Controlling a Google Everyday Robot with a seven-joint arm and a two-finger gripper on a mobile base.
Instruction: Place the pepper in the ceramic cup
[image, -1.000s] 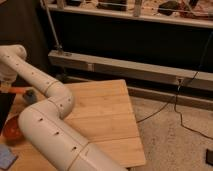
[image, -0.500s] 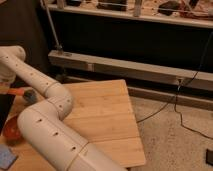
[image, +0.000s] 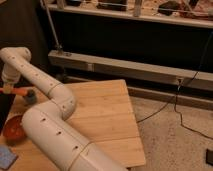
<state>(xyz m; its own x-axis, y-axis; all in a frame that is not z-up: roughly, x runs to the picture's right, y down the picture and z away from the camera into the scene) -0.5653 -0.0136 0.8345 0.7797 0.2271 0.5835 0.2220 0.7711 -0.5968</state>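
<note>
Nearest the camera, at the bottom left corner, a flat blue-grey square (image: 6, 157) lies on the pale wooden slatted table (image: 107, 115), cut off by the picture's edge. Beside it the thick white perforated robot arm (image: 55, 132) rises from the bottom edge and hides much of the table's left part. Just behind the square sits a round red-orange bowl (image: 12, 129), partly covered by the arm.

Farther back at the left edge, the arm bends down to the tool (image: 8, 87), which hangs low over the table; whether it is open or gripping cannot be told. A slim orange-red pepper (image: 20, 92) lies level right at the tool, its left end cut off, its right end at the rim of the small squat grey-blue ceramic cup (image: 31, 96); touching or not is unclear.

Beyond the table a black cable (image: 165, 107) runs across speckled floor to a grey metal rail (image: 125, 70). Shelves above are blurred.
</note>
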